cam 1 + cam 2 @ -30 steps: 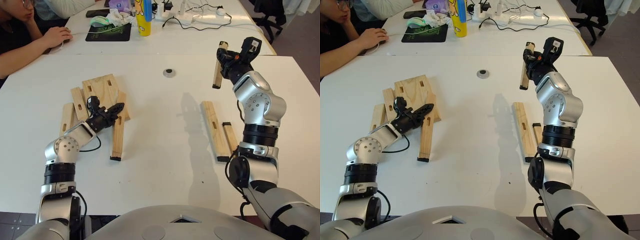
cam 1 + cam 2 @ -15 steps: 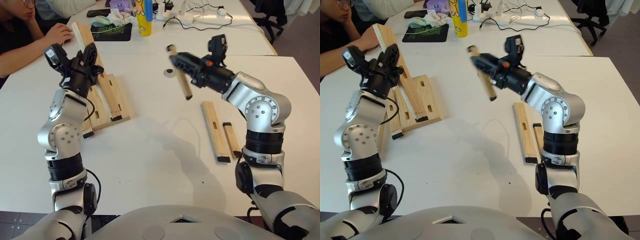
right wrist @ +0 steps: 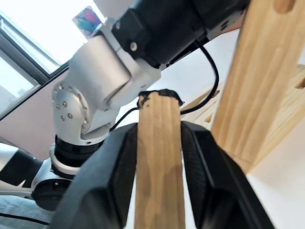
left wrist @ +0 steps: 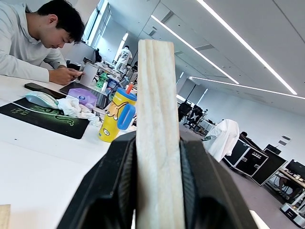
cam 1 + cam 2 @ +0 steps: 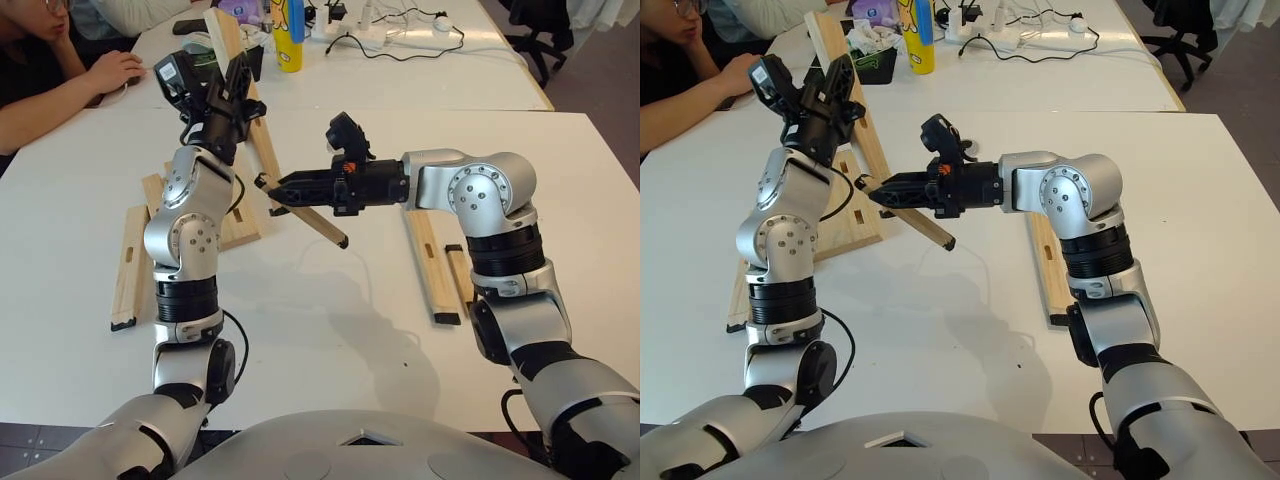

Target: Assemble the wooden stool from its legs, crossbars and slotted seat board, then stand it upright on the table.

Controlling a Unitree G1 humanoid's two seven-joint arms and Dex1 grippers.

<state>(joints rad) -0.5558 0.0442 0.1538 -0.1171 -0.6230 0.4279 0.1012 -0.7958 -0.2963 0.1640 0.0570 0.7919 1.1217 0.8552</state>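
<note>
My left gripper [image 5: 228, 108] is shut on a long wooden leg [image 5: 243, 90], held raised and slanted above the table's left half. My right gripper [image 5: 292, 190] is shut on a shorter wooden crossbar [image 5: 318, 224]. The crossbar's far end sits right at the lower end of the leg, and I cannot tell whether they touch. The left wrist view has the leg [image 4: 159, 143] squeezed between both fingers. The right wrist view has the crossbar [image 3: 159, 167] with the leg [image 3: 267, 81] just beside it. The slotted seat board [image 5: 852, 228] lies flat behind my left arm.
Two loose legs lie at the left of the table. A longer piece [image 5: 425, 258] and a short one [image 5: 461, 279] lie at the right under my right arm. A yellow bottle [image 5: 288, 38], a black mat and cables are on the far table, where a person's hand rests.
My left arm has lifted its leg higher. My right arm has carried the crossbar left until its end reaches the leg's lower end.
</note>
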